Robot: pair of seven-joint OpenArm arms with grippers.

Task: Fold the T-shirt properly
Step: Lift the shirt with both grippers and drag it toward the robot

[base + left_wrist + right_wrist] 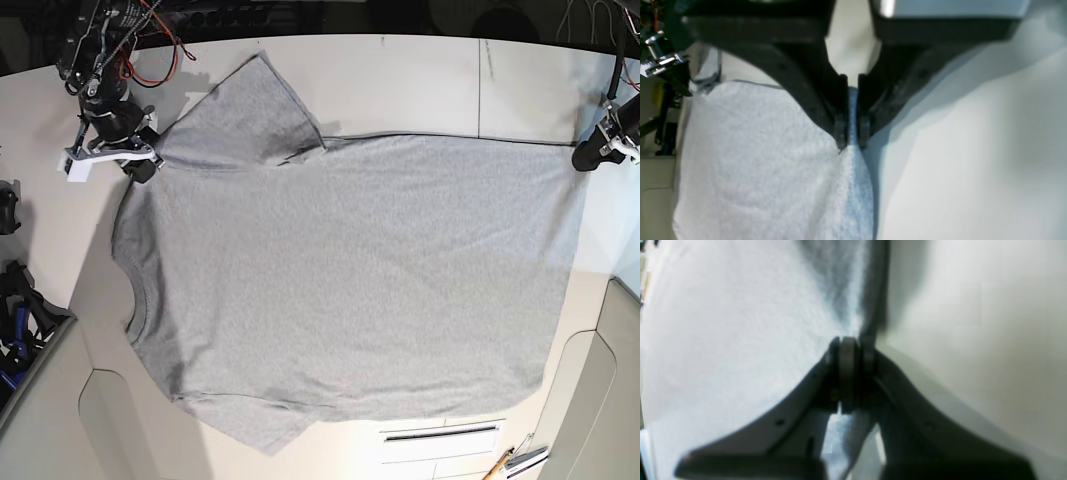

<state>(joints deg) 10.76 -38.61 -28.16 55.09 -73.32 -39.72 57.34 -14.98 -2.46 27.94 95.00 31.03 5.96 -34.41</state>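
The heather-grey T-shirt (350, 270) lies spread flat on the table, plain side up, with the neck at the left and the hem at the right. My right gripper (145, 162) is shut on the far shoulder by the upper sleeve; in the right wrist view its jaws (850, 350) pinch a fold of grey fabric (723, 323). My left gripper (587, 157) is shut on the far hem corner; in the left wrist view it (852, 136) clamps the cloth edge (756, 160). The far edge between the two grippers is pulled straight.
The pale table (420, 85) shows beyond the shirt. Red and black cables (150, 40) hang at the back left. Dark gear (20, 310) sits at the left edge. A slot (440, 434) and a pencil-like tool (510, 462) lie near the front edge.
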